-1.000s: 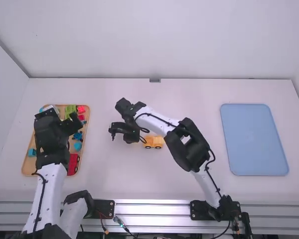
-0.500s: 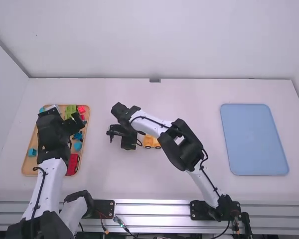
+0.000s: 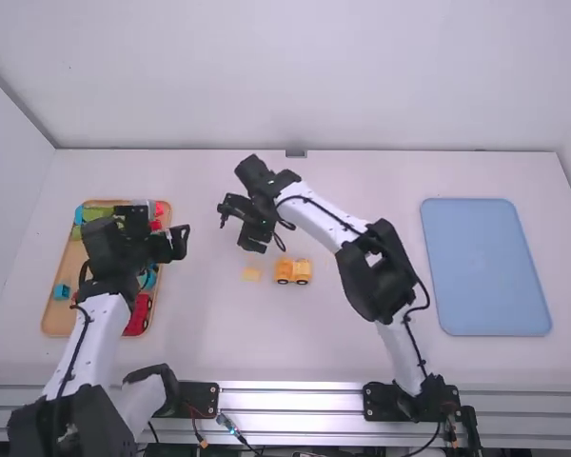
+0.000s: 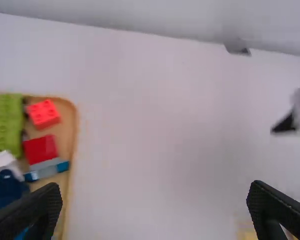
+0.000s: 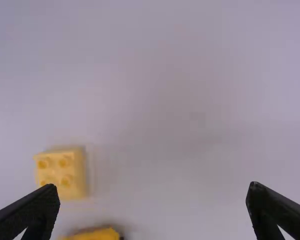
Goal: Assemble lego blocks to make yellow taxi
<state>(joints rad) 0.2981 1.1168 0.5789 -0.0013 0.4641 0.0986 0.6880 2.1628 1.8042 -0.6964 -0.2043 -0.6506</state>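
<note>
We see the left arm reaching away from its base over the wooden tray (image 3: 52, 322), with the left gripper (image 3: 167, 222) angled outward across the tray's inner edge. Its jaws are released and spread wide, with nothing between them. The right arm bends at its black elbow and slants forward across the middle of the surface (image 3: 362, 352); the right gripper (image 3: 236, 234) hangs just beyond the yellow block (image 3: 251, 274), its jaws likewise parted wide and empty.

The yellow car (image 3: 292, 271) for the taxi sits on the surface near the middle, its dark wheels towards us, and the yellow block lies just beside it on the left, not touching, studs up in the right wrist view.

In the wooden tray we find a red car (image 3: 139, 316) near the close end, a blue block (image 3: 61, 291) by the outer edge, and, at the far end, a green piece (image 4: 5, 122) beside two red blocks (image 4: 43, 114). Well apart on the right, we have a flat blue tray (image 3: 485, 267).
</note>
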